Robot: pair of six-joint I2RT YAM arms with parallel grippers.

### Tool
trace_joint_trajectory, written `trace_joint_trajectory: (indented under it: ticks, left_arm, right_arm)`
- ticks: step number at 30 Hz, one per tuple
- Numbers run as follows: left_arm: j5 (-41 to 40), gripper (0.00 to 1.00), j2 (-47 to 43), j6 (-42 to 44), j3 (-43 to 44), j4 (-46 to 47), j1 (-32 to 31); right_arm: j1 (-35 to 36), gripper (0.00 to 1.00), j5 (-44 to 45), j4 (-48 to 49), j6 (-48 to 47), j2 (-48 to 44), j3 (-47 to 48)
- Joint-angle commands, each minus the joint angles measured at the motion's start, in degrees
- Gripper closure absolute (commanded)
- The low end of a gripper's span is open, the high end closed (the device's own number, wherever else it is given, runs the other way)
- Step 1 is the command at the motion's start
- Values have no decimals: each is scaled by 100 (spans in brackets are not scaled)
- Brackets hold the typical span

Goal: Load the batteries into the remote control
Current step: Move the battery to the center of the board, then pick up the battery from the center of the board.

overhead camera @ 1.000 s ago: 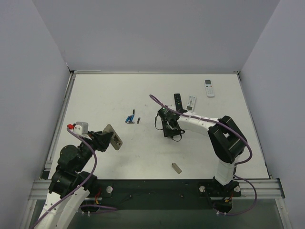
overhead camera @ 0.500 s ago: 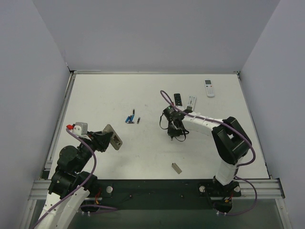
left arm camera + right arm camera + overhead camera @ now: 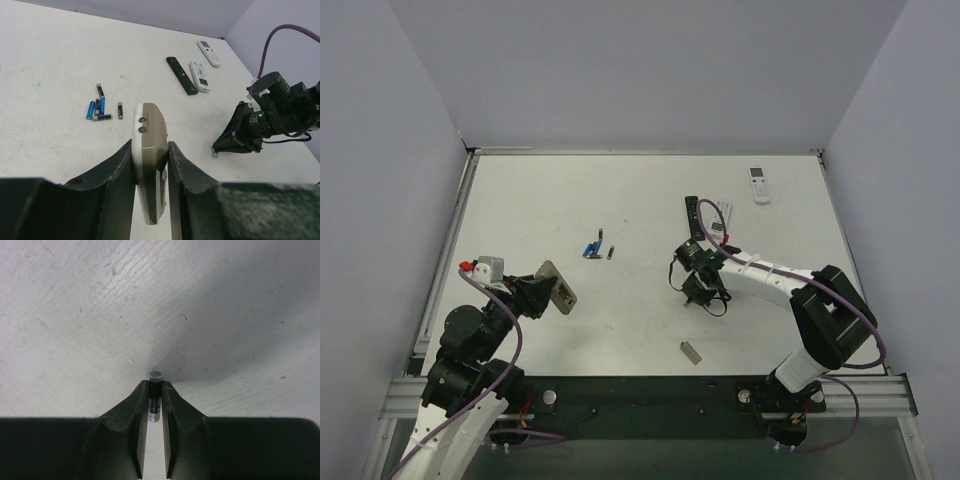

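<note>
Left jaws grasp the remote control; right jaws, well apart from it, clench a battery, presumably light, rigid and slippery: pinch mid-barrel.

We see two arms. The left arm has black joints and a white lower link. The right arm has a white forearm link and black joints. A purple cable loops along each. The left tool and right tool have matte black, wedge-shaped fingers. A small green light glows on the right tool's black body.
</note>
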Motion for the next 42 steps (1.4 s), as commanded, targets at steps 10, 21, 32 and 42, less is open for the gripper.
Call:
trace_joint_trajectory:
  ticks: [10,21,32,42]
  left_arm:
    - [-35,100,-109,24,74,259,9]
    - [-26,100,-144,25,66,267,9]
    - [-34,100,-241,33,101,188,-35]
    - [-105,100,-241,95,118,153,-53]
  right_arm:
    - [362,50,201,-203,65,109,277]
    - [705,37,-129,69,-5450,-1060,778]
    - [582,38,-2082,-949,-10410,-754,1015]
    - [433,40,-1767,-2031,-11424,670,1938]
